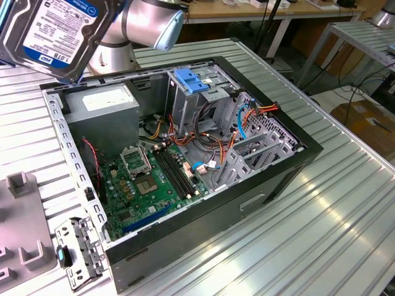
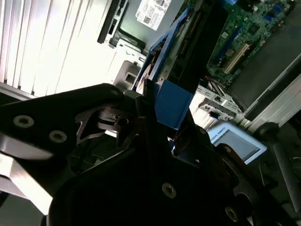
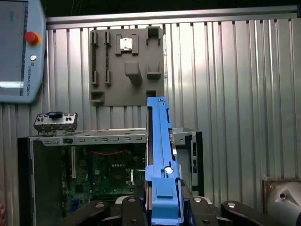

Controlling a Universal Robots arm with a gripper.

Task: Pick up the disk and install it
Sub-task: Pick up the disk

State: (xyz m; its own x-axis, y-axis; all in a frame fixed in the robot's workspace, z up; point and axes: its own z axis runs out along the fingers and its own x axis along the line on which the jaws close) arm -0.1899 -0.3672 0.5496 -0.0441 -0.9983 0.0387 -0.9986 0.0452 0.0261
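- The jaws are closed on the disk (image 3: 159,150), clamping one short end of its blue carrier frame (image 3: 162,195). In the first wrist view the black jaw bodies sit on either side of that frame.
- The disk's long axis runs straight out from the jaws, away from the wrist. The first wrist view shows it edge-on, as a thin blue rail.
- In the exterior view the disk hangs in the air at the upper left corner with its labelled face toward the camera. It touches nothing but the jaws, and the robot arm (image 1: 145,24) is just behind it.
- The open computer case (image 1: 203,225) lies on the ribbed metal surface (image 1: 321,203). It is lower than the disk, toward the exterior view's right, and well apart from it.
- Inside the case, a tall drive cage (image 1: 200,108) topped by a blue latch (image 1: 188,80) stands between the power supply (image 1: 102,108) and a bundle of cables. I judge this cage to be the likely seat, and the disk is not yet near it.
- The motherboard (image 1: 151,179) covers the case floor in front of the cage.
- Outside the case, at the exterior view's lower left, a grey fixture plate (image 1: 18,246) and a small metal bracket (image 1: 77,250) lie on the surface.
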